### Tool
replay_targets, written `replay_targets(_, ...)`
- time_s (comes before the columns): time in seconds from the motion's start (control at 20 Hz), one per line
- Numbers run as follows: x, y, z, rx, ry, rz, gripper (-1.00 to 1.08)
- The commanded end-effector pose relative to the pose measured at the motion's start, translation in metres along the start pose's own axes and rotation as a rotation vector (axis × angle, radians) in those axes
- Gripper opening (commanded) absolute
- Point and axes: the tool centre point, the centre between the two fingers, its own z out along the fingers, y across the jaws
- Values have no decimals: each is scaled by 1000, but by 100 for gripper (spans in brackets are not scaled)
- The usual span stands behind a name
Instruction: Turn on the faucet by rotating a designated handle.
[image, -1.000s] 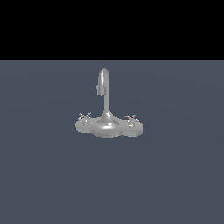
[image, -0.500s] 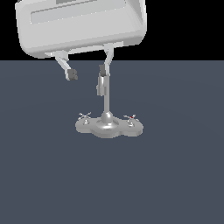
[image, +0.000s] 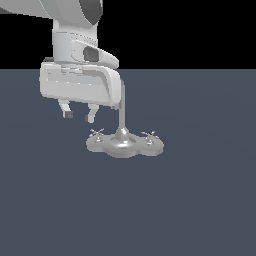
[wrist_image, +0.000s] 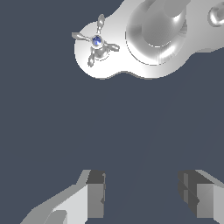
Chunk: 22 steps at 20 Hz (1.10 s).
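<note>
The shiny silver faucet (image: 124, 144) stands on the dark floor, on a flat lobed base, its thin spout partly hidden behind my arm. A cross-shaped handle (image: 96, 133) sits on the exterior view's left lobe and another handle (image: 148, 135) on the right lobe. My gripper (image: 78, 117) is open and empty, hovering just above and to the exterior view's left of the left handle. In the wrist view the blue-capped cross handle (wrist_image: 96, 41) lies ahead of the two open fingers (wrist_image: 95, 192), well apart from them, beside the spout's base (wrist_image: 157, 35).
The flat dark grey floor (image: 200, 200) stretches all round the faucet. My white arm and hand body (image: 77, 80) hang above the faucet's left side.
My arm has come down from the top of the exterior view. The gripper has dropped from beside the spout's tip to just above the left handle. The faucet has not moved.
</note>
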Motion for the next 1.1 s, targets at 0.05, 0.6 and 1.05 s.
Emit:
replay_targets(0.05,31,9,22,58,-1,167,49)
replay_targets(0.6,180,-8,85,63,290,304,60)
replay_targets(1.05,130,-184,88,189,385,-246,-40)
